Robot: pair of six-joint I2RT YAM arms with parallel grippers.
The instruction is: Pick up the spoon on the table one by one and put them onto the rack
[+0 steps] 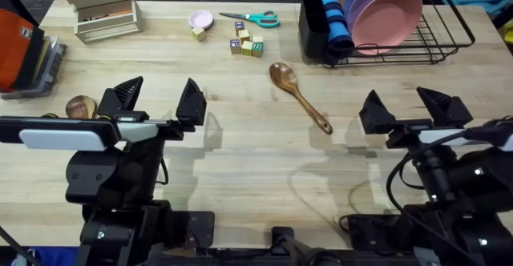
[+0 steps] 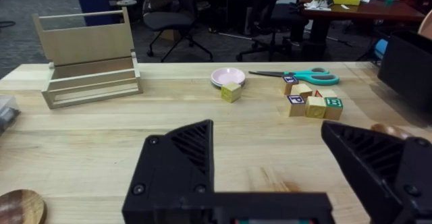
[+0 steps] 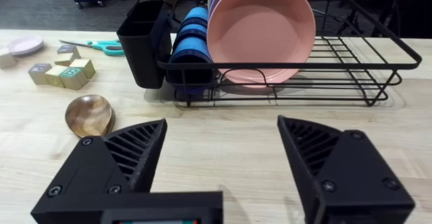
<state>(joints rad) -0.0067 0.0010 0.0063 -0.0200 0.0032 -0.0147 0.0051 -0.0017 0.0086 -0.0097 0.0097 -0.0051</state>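
Overhead view: one spoon (image 1: pixel 300 95) lies flat on the table (image 1: pixel 256 162) just in front of the rack (image 1: pixel 417 38), bowl toward the wooden letter blocks (image 1: pixel 247 43) and handle slanting toward the right gripper (image 1: pixel 405 106), with bare wood between it and the rack's black caddy (image 1: pixel 314 26). A second spoon (image 1: pixel 80 106) lies far from the rack by the left gripper (image 1: pixel 158 98), only its bowl visible beside the arm. Both grippers hover with fingers spread and empty, while plates (image 1: pixel 385 10) and a stack of blue cups stand in the left part of the rack, and scissors (image 1: pixel 252 18), a small pink dish (image 1: pixel 200 18) and a beige organizer (image 1: pixel 104 10) sit farther along the far edge.
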